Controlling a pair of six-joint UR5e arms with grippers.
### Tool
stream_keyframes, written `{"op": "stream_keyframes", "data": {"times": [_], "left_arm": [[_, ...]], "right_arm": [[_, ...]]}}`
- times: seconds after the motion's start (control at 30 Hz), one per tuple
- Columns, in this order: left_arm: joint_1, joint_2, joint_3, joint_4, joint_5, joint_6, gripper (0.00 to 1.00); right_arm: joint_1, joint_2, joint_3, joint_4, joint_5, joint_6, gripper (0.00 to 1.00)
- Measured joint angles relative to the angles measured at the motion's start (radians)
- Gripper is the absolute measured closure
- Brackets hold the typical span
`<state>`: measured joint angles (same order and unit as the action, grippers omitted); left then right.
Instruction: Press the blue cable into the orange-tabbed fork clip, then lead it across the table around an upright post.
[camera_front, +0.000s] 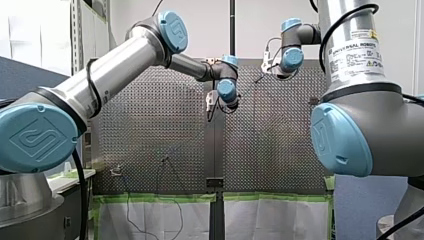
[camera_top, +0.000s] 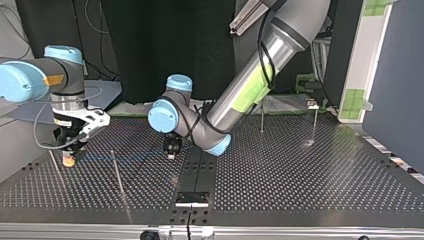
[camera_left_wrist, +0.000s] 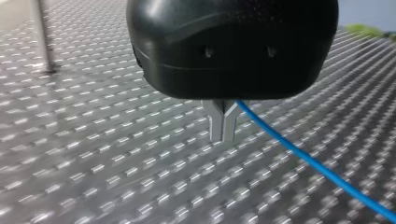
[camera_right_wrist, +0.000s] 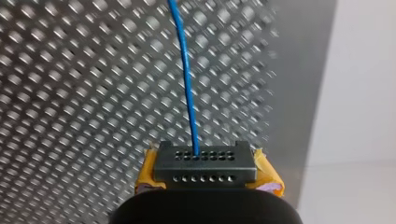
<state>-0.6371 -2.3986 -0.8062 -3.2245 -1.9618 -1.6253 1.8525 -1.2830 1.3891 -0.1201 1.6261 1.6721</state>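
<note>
My left claw (camera_left_wrist: 223, 135): black body, metal fingers (camera_left_wrist: 217, 123) brought together and gripping the blue cable (camera_left_wrist: 308, 161). The cable left the fingers on one side and slanted away low over the perforated bench (camera_left_wrist: 93, 154), out of the left wrist view. I could not tell whether the fingertips touched the bench.

My right claw (camera_right_wrist: 205, 161): closed narrow on the same cable. The cable entered at the middle of the dark perforated finger faces, with yellow pads (camera_right_wrist: 268, 175) showing on either side. Ahead of this claw the cable ran straight on over the bench and out of the right wrist view.

In the top view the cable stretched in a near-level line from my right claw to my left claw, both low over the bench. A thin rod (camera_top: 118, 175) stood between the two claws, on the camera's side of the cable and apart from it. An upright post (camera_left_wrist: 43, 37) stood beyond my left claw, off to one side, well apart from the cable. Another post (camera_top: 262, 117) stood past my left arm, near the bench's far edge.
</note>
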Motion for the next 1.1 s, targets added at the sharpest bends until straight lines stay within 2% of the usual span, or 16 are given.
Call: {"op": "stream_keyframes", "data": {"times": [0.2,0.3,0.37,0.5,0.67,0.93,0.97,1.0,1.03,1.07,1.1], "left_arm": [[0.016,0.065,-0.062,0.065,0.017,-0.037,0.96],[0.018,0.099,-0.093,0.099,0.028,-0.046,0.91],[0.020,0.118,-0.103,0.118,0.032,-0.050,0.82],[0.021,0.154,-0.109,0.142,0.048,-0.057,0.82],[0.022,0.133,-0.107,0.140,0.057,-0.061,0.82],[0.029,0.056,-0.076,0.124,0.100,-0.066,0.80],[0.029,0.047,-0.075,0.123,0.102,-0.066,0.50],[0.029,0.036,-0.074,0.123,0.104,-0.067,0.50],[0.029,0.028,-0.074,0.123,0.106,-0.068,0.36],[0.030,0.023,-0.074,0.123,0.105,-0.070,0.13],[0.032,0.018,-0.074,0.123,0.102,-0.075,0.13]], "right_arm": [[-0.005,-0.004,-0.002,0.000,0.029,0.014,1.00],[-0.001,0.003,-0.001,0.001,0.039,0.019,1.00],[0.000,0.006,0.003,0.001,0.049,0.022,1.00],[0.002,0.013,0.013,-0.001,0.061,0.027,1.00],[0.003,0.028,0.031,-0.004,0.081,0.029,1.00],[0.009,0.076,0.087,-0.029,0.099,0.031,1.00],[0.010,0.083,0.096,-0.038,0.102,0.031,1.00],[0.010,0.087,0.102,-0.046,0.104,0.032,1.00],[0.011,0.091,0.110,-0.055,0.107,0.032,1.00],[0.011,0.096,0.119,-0.066,0.111,0.034,1.00],[0.011,0.099,0.127,-0.074,0.115,0.036,1.00]]}}
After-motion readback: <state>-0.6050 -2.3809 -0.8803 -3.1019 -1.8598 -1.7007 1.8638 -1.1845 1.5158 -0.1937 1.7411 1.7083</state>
